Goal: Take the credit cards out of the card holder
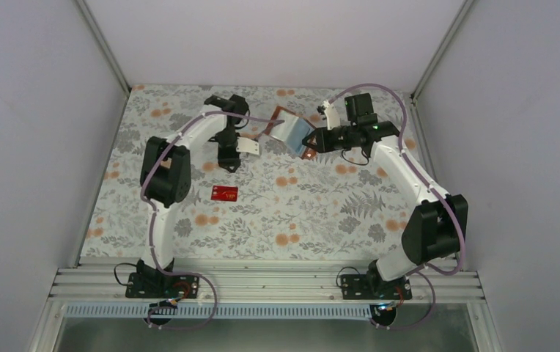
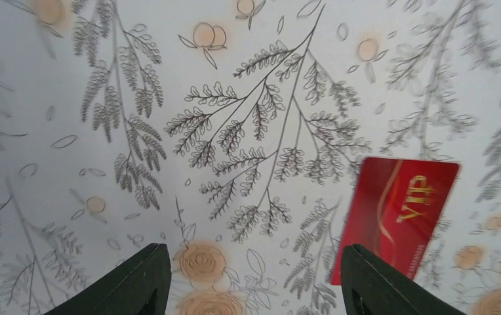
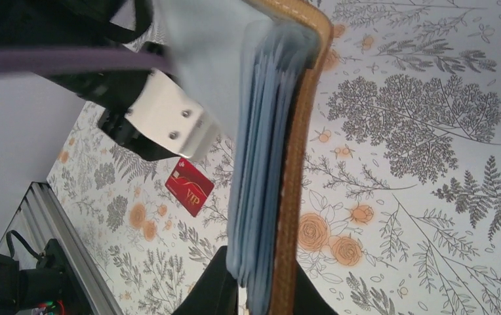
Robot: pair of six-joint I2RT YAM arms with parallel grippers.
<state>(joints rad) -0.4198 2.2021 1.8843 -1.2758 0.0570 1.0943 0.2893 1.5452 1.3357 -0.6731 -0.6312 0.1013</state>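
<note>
The card holder (image 3: 292,164) is a brown leather folding case with pale stitching along its edge and grey-blue inner pockets stacked in layers. It hangs open above the table (image 1: 321,213), near the middle of the far edge, clear of the surface. The right gripper (image 3: 258,292) pinches its lower edge, one finger on the leather side and one on the pocket side. Whether any cards sit in the pockets cannot be told. The left gripper (image 2: 254,259) points down at the table, to the left of the holder, with fingers spread and nothing between them. Count: one card holder; one credit card in view. This credit card (image 2: 395,216) is red with gold "VIP" lettering and lies flat on the table, left of centre, nearer the front edge than the left gripper and apart from it
</note>
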